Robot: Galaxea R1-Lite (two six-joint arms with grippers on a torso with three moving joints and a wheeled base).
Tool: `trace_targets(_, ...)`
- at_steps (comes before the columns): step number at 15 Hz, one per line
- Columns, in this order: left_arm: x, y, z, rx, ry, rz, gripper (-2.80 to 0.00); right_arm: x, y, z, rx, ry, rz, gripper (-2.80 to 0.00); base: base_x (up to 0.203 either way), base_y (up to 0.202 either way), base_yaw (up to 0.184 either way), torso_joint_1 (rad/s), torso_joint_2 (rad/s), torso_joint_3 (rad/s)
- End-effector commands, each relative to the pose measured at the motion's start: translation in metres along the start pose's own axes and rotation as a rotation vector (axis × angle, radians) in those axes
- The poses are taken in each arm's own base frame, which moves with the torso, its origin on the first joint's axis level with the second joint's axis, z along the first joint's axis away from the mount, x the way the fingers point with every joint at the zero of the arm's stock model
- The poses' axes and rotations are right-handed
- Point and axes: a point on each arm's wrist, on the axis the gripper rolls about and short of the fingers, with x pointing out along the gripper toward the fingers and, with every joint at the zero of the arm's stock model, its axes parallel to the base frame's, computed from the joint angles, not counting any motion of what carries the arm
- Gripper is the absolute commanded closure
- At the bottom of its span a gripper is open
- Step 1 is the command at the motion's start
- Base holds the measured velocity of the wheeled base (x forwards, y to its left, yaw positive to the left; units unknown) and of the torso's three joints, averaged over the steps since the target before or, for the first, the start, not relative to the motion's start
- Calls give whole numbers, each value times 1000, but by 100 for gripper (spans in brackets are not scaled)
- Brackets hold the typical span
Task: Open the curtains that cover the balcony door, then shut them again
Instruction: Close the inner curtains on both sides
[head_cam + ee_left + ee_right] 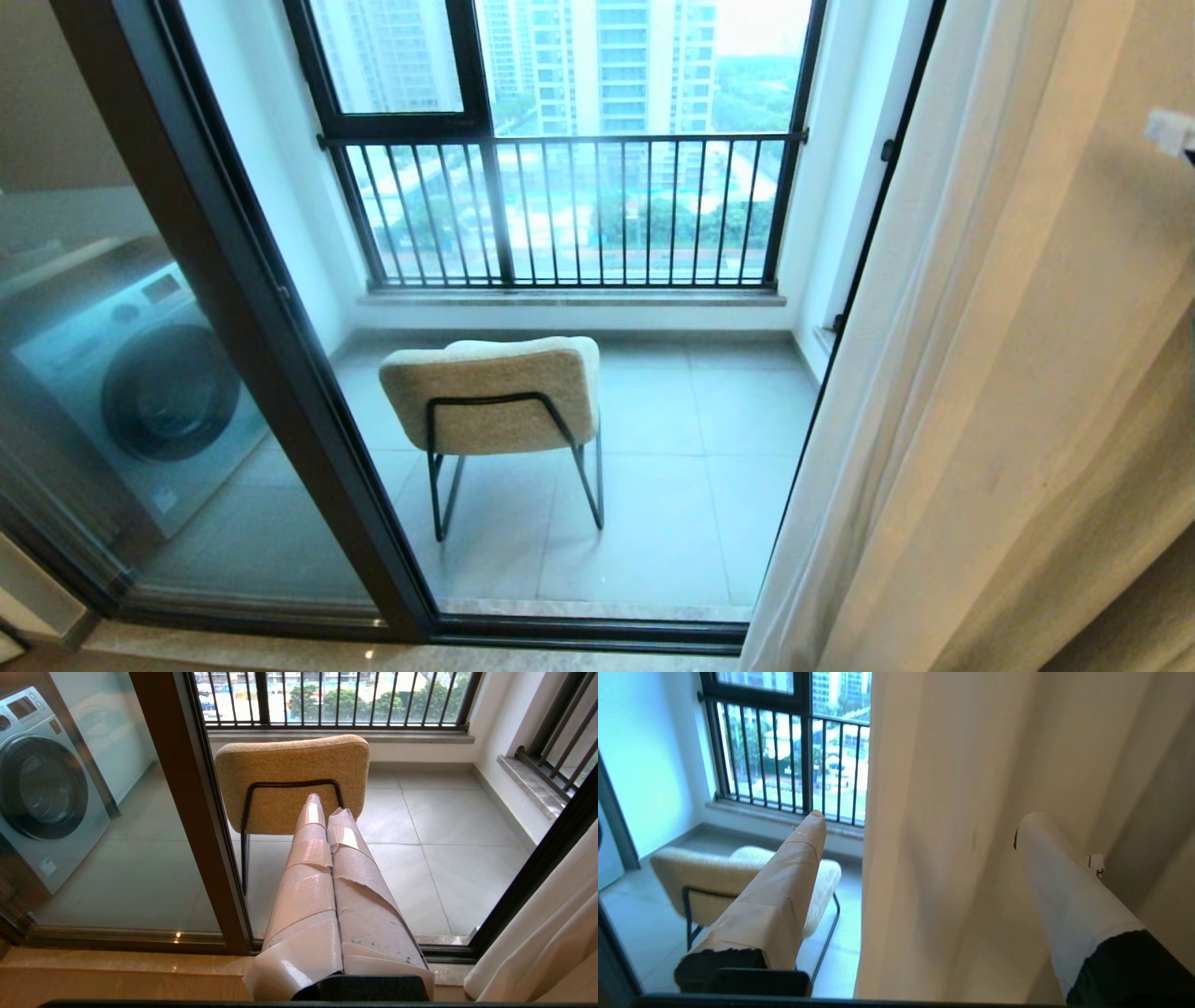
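Washing machine (140, 392) far left behind fixed glass pane. Balcony door (280, 355): dark slim frame, slid aside, doorway open onto grey tiled balcony floor (691, 467). Cream boucle chair (495, 392) on black metal legs stands mid-floor, back toward the room; nothing between it and the doorway. Beyond it, window with black vertical railing bars (560, 215), towers outside.

Curtains (1008, 392): beige pleated drape plus a paler thin layer at its inner edge, gathered at the right side of the doorway, hanging to the floor, covering only the right door frame strip.

Left gripper (327, 805): tape-wrapped jaws pressed together, holding nothing, pointing at the chair back, well apart from the curtains, which show at the right edge of that view.

Right gripper (920, 821): tape-wrapped jaws spread wide, curtain's free edge lying between them; one finger (798, 868) sits on the balcony side in front of the chair, the other on the fabric side. Contact with the cloth cannot be told. A small white bit at the head view's right edge is unclear.
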Motion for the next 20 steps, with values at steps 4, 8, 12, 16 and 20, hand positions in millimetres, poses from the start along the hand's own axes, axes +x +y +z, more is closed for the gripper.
trace_targets(4, 0, 0, 0, 0, -1, 0, 0, 76, -6, -10, -1, 15, 2, -280, 0, 0, 0, 0, 0, 0)
trace_targets(8, 0, 0, 0, 0, 1, 0, 0, 112, -8, -30, -2, 10, -1, -280, 0, 0, 0, 0, 0, 0)
trace_targets(12, 0, 0, 0, 0, -1, 0, 0, 138, -11, -38, -9, -16, -13, -280, 0, 0, 0, 0, 0, 0)
trace_targets(16, 0, 0, 0, 0, -1, 0, 0, 161, -14, -37, -21, -80, -25, -280, 0, 0, 0, 0, 0, 0)
trace_targets(20, 0, 0, 0, 0, -1, 0, 0, 170, -20, -49, -43, -57, -38, -280, 0, 0, 0, 0, 0, 0)
